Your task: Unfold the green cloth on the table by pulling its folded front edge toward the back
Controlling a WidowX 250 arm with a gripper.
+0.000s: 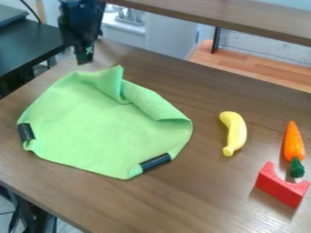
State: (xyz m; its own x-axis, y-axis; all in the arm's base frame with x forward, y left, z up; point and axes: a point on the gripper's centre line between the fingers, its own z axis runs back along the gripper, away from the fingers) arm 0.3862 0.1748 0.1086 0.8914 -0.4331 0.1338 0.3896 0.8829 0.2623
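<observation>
Bright, soft light, even across green cloth (100, 125), pale sheen on tabletop (206, 200), soft shadow beside red block (279, 187)

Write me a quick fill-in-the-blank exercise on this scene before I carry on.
The cloth near the gripper is coloured ____.
The number of black bands on the cloth's edge is ____.
The toy banana is coloured ____.
The notched block by the toy carrot is coloured ____.

Missing words: green; two; yellow; red.
</observation>
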